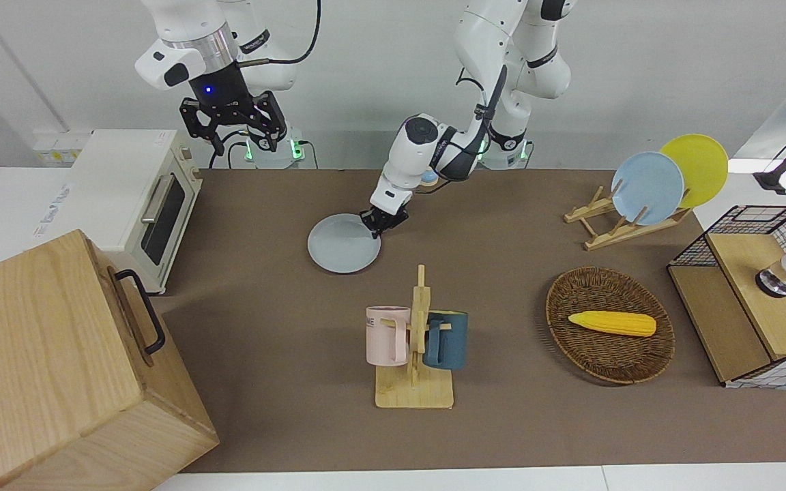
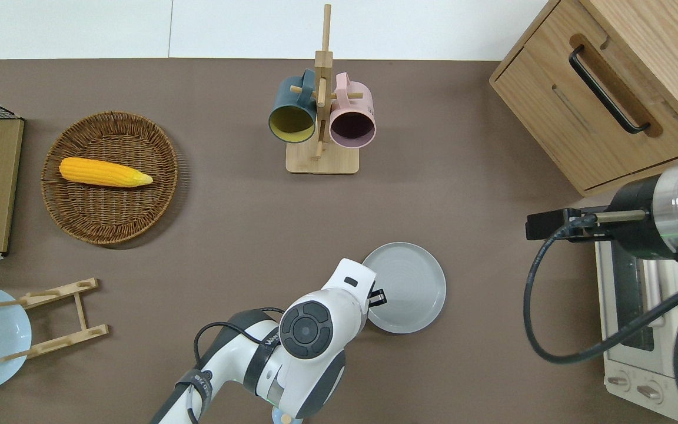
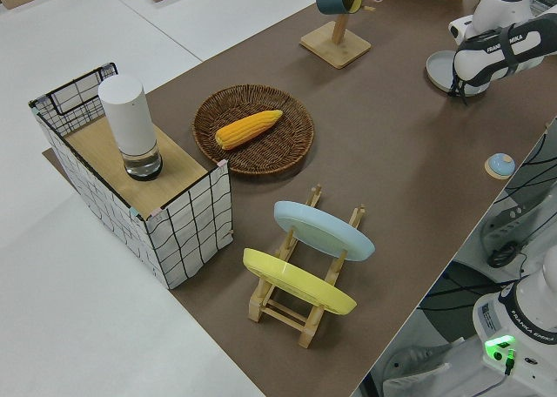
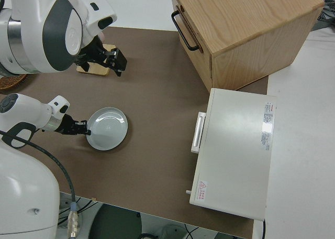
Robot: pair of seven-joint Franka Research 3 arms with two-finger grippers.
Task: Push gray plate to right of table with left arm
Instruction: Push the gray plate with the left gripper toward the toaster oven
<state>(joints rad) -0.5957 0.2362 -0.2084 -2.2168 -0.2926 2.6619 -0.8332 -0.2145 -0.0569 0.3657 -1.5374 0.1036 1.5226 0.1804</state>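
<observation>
1. Overhead view showed the gray plate [image 2: 405, 287] lying flat on the table [image 2: 227, 224], nearer to the robots than the mug rack [image 2: 322, 100] and toward the right arm's end of the table from the middle.
2. The left gripper [image 2: 378, 297] was low at the plate's rim on the side toward the left arm's end, its black fingers touching the edge of the plate; they were almost together.
3. The left arm [image 1: 427, 146] reached down from its base and slanted toward the plate, with the gripper [image 1: 374, 227] meeting the rim in the front view as well.
4. The plate [image 1: 344, 243] sat between the mug rack [image 1: 415, 341] and the robots' edge of the table, well apart from the toaster oven [image 1: 135, 198] and the wooden cabinet [image 1: 59, 361].
5. The right arm was parked, and the fingers of the right gripper [image 1: 233, 126] hung spread apart with nothing between them.
6. A wicker basket [image 2: 109, 176] holding a corn cob [image 2: 103, 172] lay toward the left arm's end of the table.
7. A wooden plate stand [image 1: 615, 221] carried a sky-blue plate [image 1: 647, 187] and a yellow plate [image 1: 696, 167], both leaning upright in its slots.
8. In the right side view the plate [image 4: 107, 129] lay well apart from the oven [image 4: 235, 155].
</observation>
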